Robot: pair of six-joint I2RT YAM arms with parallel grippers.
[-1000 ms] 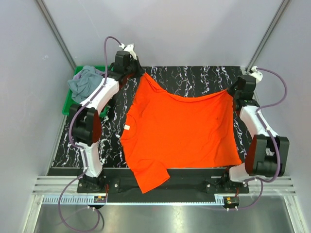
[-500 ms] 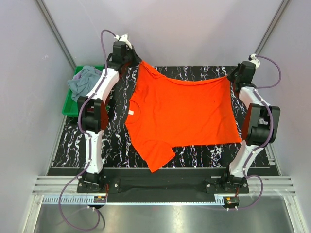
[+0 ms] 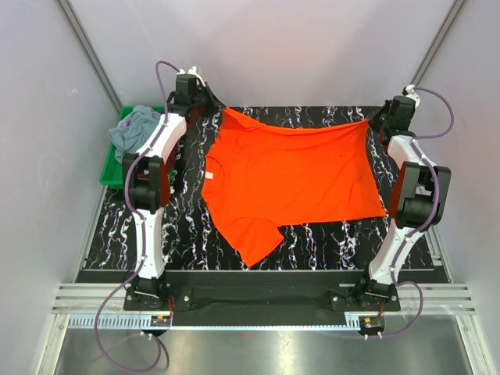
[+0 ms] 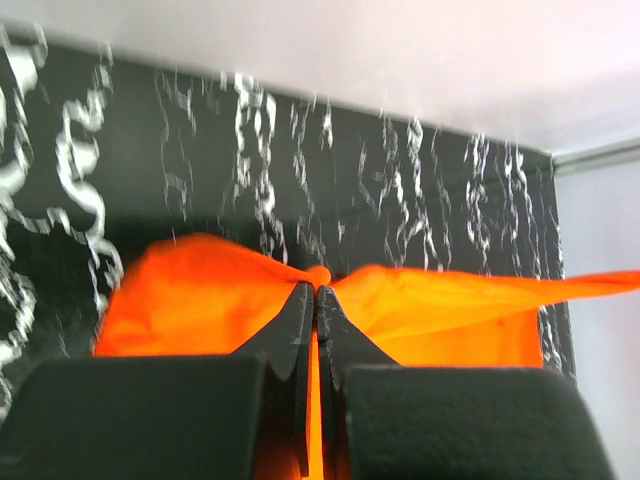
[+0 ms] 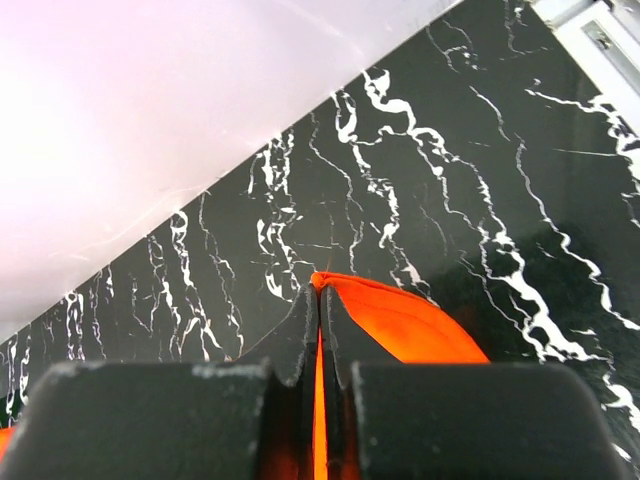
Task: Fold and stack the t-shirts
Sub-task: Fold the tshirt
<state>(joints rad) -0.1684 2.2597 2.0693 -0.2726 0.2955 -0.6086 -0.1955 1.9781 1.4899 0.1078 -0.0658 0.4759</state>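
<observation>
A bright orange-red t-shirt [image 3: 289, 176] lies spread across the black marbled table [image 3: 320, 242], its collar and white neck label [image 3: 208, 178] to the left and one sleeve [image 3: 254, 242] pointing toward the near edge. My left gripper [image 3: 221, 111] is shut on the shirt's far left corner; the left wrist view shows orange cloth [image 4: 450, 300] pinched at the fingertips [image 4: 316, 290]. My right gripper [image 3: 369, 123] is shut on the far right corner, where a fold of orange cloth [image 5: 400, 320] comes out of the tips [image 5: 318, 288]. The far edge sags slightly between the two grips.
A green plastic bin [image 3: 109, 170] stands on the table's left side with a grey-blue shirt [image 3: 134, 131] bundled in it. Pale walls enclose the back and both sides. Both arms reach to the table's far edge.
Both arms have stretched toward the back, dragging the orange shirt away from the near edge. Its sleeve, which hung over the front rail, now lies on the table.
</observation>
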